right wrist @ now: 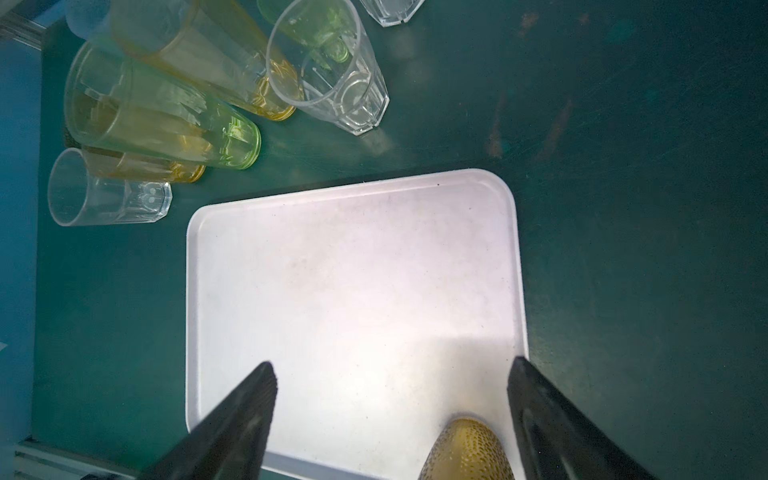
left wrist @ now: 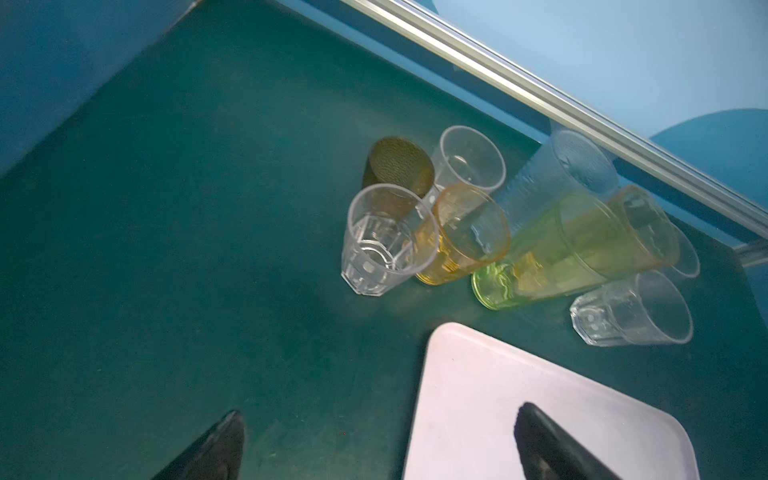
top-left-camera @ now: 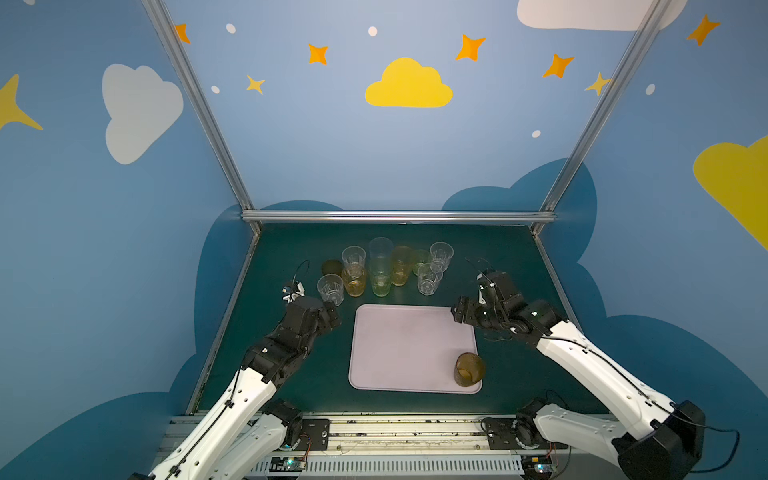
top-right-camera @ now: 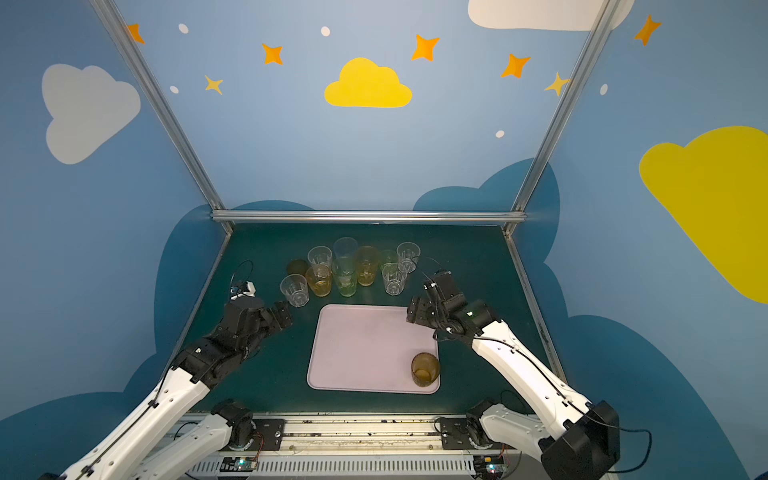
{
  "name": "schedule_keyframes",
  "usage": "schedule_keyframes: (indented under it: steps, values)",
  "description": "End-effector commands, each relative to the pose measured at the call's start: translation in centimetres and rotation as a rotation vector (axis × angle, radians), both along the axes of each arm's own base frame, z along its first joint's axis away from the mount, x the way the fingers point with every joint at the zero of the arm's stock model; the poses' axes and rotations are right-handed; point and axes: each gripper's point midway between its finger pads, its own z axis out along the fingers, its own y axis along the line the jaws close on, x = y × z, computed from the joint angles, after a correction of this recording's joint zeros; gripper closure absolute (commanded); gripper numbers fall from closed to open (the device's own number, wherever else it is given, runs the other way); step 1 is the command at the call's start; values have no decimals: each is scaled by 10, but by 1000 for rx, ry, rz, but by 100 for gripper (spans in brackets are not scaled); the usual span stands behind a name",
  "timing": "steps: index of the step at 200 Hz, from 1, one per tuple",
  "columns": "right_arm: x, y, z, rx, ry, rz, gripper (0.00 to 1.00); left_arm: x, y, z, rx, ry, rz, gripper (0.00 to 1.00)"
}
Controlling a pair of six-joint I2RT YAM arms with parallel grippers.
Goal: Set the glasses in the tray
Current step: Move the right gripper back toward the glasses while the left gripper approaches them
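The pale pink tray (top-left-camera: 399, 349) (top-right-camera: 361, 349) lies on the green table, and one brown dotted glass (top-left-camera: 468, 369) (right wrist: 467, 451) stands upright in its near right corner. Several other glasses stand clustered behind the tray, among them a clear faceted one (top-left-camera: 330, 289) (left wrist: 382, 245), a short amber one (top-left-camera: 354, 282) and a tall green one (top-left-camera: 380, 278). My left gripper (top-left-camera: 332, 309) (left wrist: 380, 413) is open and empty, just in front of that clear glass at the tray's far left corner. Over the tray's far right corner, my right gripper (top-left-camera: 459, 309) (right wrist: 391, 363) is open and holds nothing.
An aluminium rail (top-left-camera: 399, 216) and blue walls close the table at the back and sides. The arms' mounting rail (top-left-camera: 399, 432) runs along the front edge. Bare green table (top-left-camera: 511, 266) lies to the right of the glasses.
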Motion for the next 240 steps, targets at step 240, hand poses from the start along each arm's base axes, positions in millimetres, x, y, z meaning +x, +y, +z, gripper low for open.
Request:
schedule_keyframes:
  steps: [240]
  values:
    - [26,9,35,94,-16,-17,14,21,95,-50,123,37,356,0]
